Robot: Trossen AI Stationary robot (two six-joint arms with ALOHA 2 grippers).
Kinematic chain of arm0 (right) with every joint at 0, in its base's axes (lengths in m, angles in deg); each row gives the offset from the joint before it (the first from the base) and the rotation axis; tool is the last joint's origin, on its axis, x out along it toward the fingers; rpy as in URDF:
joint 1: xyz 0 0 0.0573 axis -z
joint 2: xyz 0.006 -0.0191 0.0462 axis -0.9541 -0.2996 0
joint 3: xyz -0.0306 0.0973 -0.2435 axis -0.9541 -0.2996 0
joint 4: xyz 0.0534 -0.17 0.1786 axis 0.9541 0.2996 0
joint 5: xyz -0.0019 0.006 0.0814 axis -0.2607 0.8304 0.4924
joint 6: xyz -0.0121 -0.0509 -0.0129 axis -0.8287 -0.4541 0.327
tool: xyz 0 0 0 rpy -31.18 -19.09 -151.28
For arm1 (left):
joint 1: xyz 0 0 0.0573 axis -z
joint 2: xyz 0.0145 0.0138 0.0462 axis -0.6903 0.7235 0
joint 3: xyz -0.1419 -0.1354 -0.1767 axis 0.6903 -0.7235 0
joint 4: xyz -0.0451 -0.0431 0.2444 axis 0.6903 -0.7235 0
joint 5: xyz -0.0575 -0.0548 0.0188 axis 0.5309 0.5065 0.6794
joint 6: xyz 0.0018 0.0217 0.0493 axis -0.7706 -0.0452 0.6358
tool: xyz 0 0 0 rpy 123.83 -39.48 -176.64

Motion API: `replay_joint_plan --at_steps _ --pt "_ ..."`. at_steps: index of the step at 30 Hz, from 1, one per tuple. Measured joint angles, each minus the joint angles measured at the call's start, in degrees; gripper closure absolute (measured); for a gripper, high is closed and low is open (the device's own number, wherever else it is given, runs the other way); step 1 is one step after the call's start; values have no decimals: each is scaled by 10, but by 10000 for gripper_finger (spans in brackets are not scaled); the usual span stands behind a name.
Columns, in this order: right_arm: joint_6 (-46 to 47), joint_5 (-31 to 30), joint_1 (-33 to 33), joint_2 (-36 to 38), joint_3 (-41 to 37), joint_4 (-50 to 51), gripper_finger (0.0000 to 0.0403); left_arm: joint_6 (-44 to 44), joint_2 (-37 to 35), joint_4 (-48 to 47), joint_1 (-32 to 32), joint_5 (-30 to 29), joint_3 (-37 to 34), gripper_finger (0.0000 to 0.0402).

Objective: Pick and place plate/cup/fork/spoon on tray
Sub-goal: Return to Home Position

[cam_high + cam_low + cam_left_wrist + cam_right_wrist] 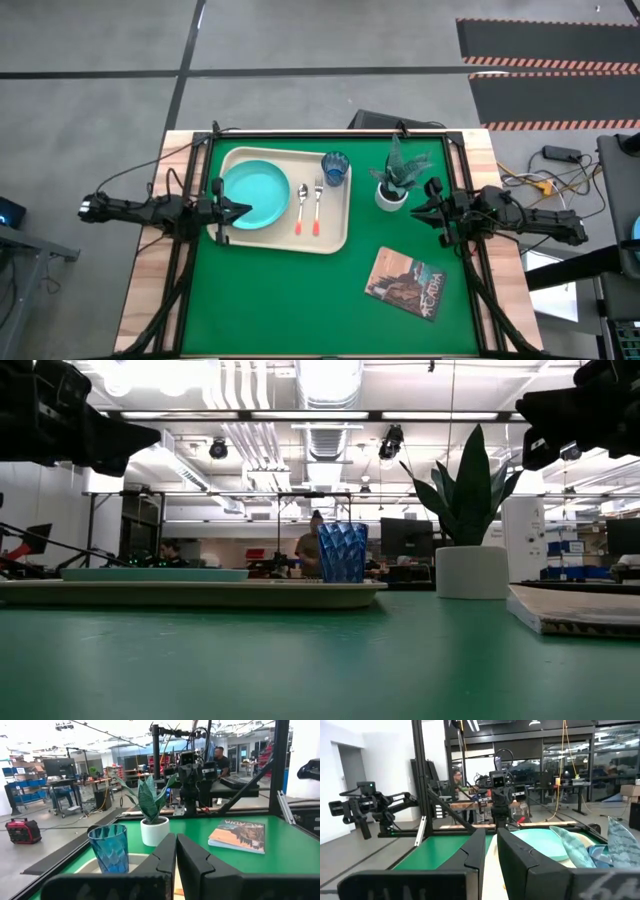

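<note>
The tray (335, 238) holds the plate (255, 194), cup (335, 167), spoon (301, 207) and fork (318, 205) near the surface's (300, 300) far-left corner. The front half lies open except for a book on the right. Both the left claw (240, 209) and the right claw (418, 210) are narrow and hold nothing.

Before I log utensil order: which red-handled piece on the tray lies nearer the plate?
The spoon, with its rounded bowl; the fork lies beyond it, farther from the plate.

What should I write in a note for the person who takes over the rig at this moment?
Left gripper: shut, empty, above the tray's left edge.
Right gripper: shut, empty, beside the potted plant.
On the tray: plate at left, spoon and fork side by side in the middle, cup upright in the far right corner.
Done: all four things are placed.
Left: apparently nothing.
</note>
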Motion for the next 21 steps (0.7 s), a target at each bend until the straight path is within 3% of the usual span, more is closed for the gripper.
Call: replay_joint_plan --at_steps 21 --pt "0 0 0 -5 0 0 360 0 15 -1 0 -1 -1 402"
